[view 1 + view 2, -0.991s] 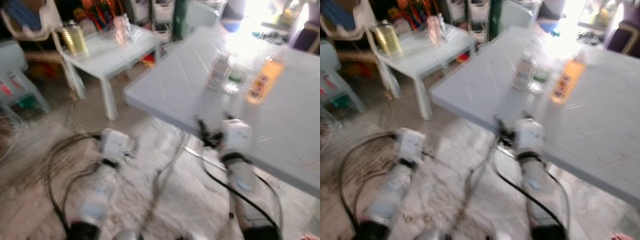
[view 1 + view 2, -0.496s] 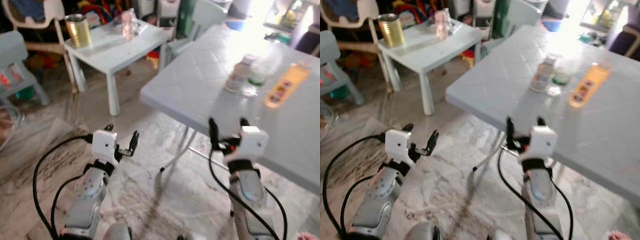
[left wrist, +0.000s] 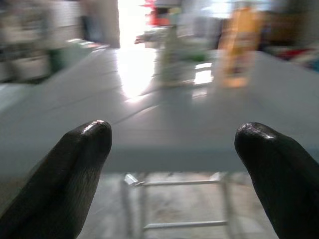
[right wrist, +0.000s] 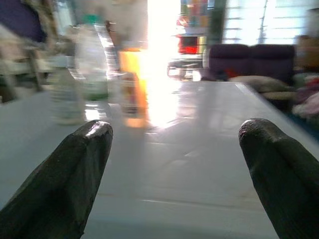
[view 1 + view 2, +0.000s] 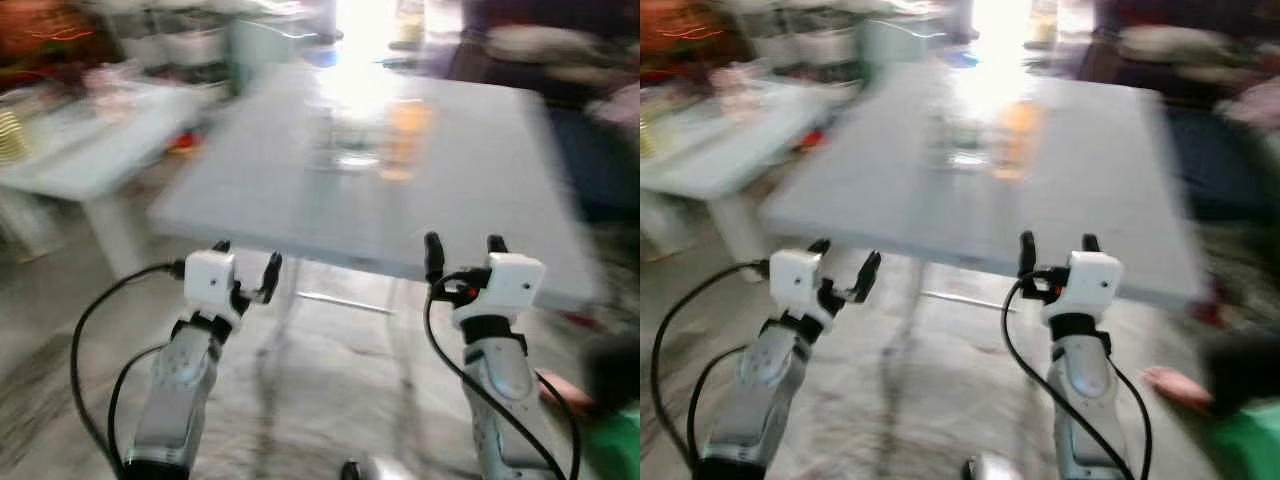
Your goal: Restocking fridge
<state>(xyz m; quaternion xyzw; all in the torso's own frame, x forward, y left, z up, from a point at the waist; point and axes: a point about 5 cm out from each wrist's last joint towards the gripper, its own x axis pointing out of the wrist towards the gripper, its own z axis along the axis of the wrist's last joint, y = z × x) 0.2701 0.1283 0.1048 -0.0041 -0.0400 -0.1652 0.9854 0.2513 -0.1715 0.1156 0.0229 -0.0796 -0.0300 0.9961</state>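
Orange bottle point(image 5: 405, 135): blurred, upright on the grey table point(image 5: 470, 190), upper middle of the left eye frame; label unreadable
Clear bottle point(image 4: 64, 97): just beside the orange one, toward the frame's left; a second clear bottle with a green band point(image 4: 94, 64) stands between the 2
Left gripper point(image 5: 245, 268): lower left of the frame, at the table's near edge, touching nothing; its 2 black fingers point(image 3: 75, 169) spread apart and holding nothing
Right gripper point(image 5: 462, 252): lower right, fingers point(image 4: 75, 174) parted and unloaded, pointing over the tabletop toward the bottles
Small white table point(image 5: 75, 160): left edge of the frame, well apart from the grey one
Floor point(image 5: 320, 390): pale marbled tile under both arms
Sofa point(image 4: 249, 57): dark, far behind the table
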